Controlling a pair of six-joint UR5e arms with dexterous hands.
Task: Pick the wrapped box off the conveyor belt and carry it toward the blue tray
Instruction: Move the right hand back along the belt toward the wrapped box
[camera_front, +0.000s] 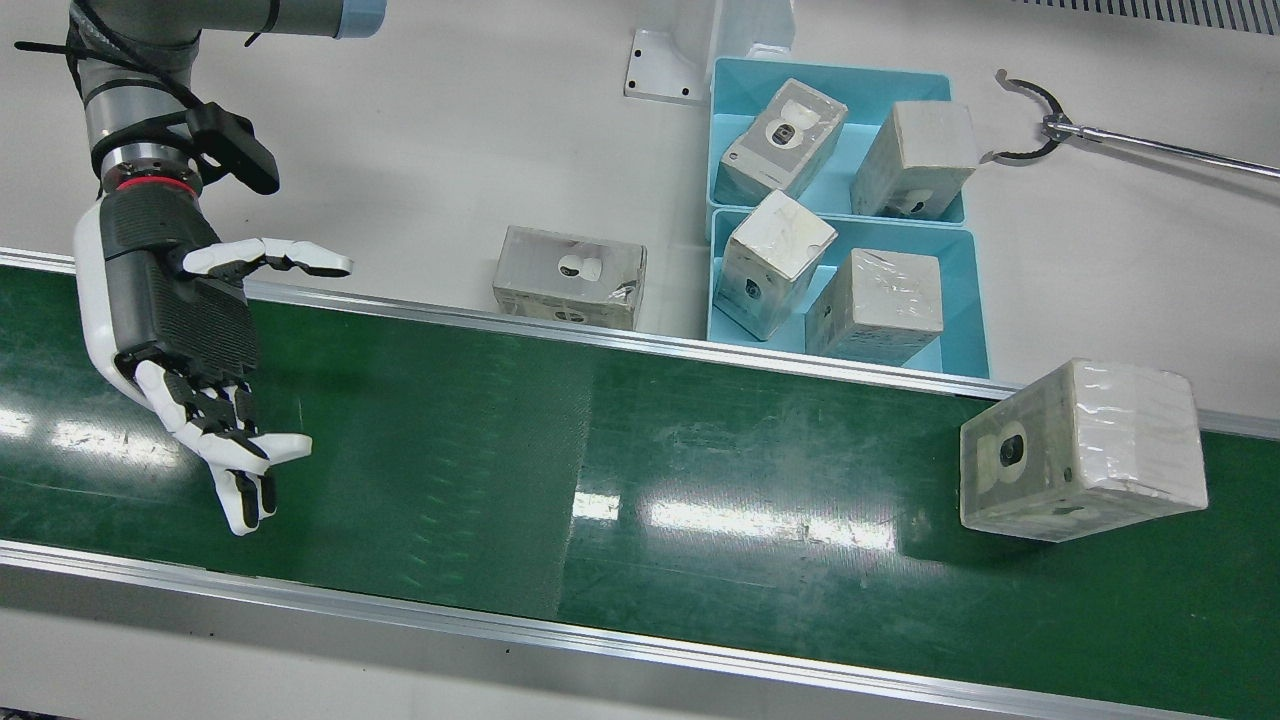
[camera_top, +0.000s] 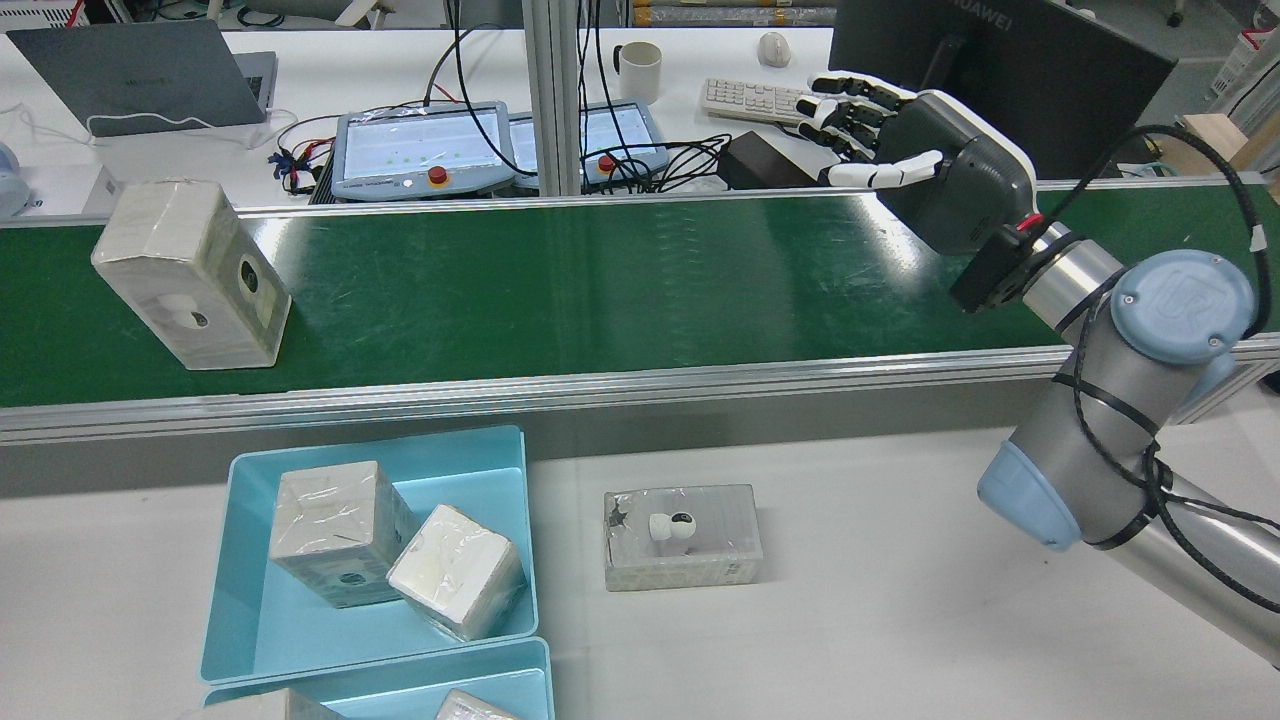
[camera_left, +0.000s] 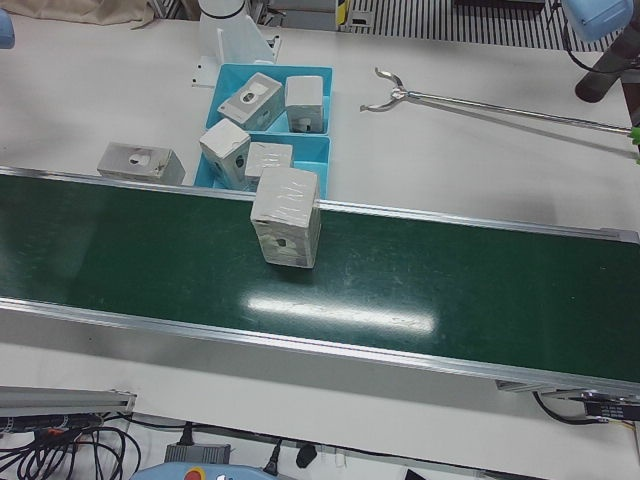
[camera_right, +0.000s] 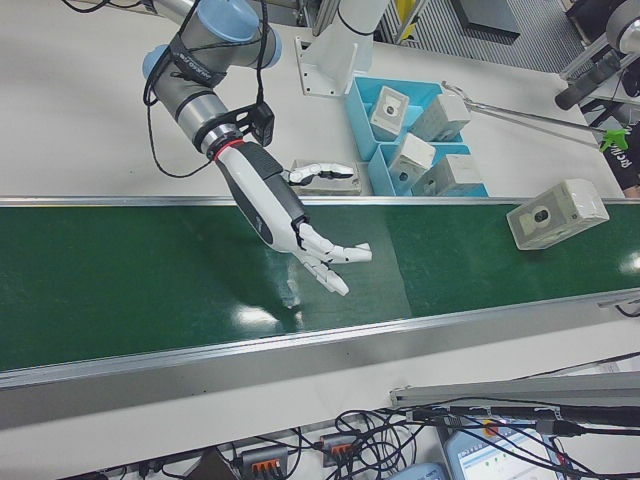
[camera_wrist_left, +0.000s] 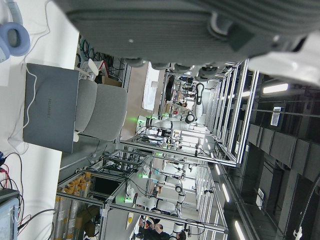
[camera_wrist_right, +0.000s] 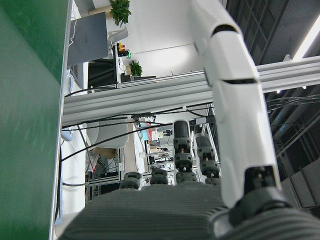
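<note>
The wrapped box (camera_front: 1083, 449) stands on the green belt (camera_front: 600, 470), just past the blue tray (camera_front: 975, 300). The right hand (camera_front: 190, 350) hovers spread and empty, well apart from it; a late reach could miss or topple the box.

Robotics lab: conveyor belt (camera_front: 640, 450), probably

Right hand (camera_front: 170, 320) empty, fingers (camera_front: 245, 470) spread, palm sideways; left hand's (camera_wrist_left: 200, 25) state unclear
</note>
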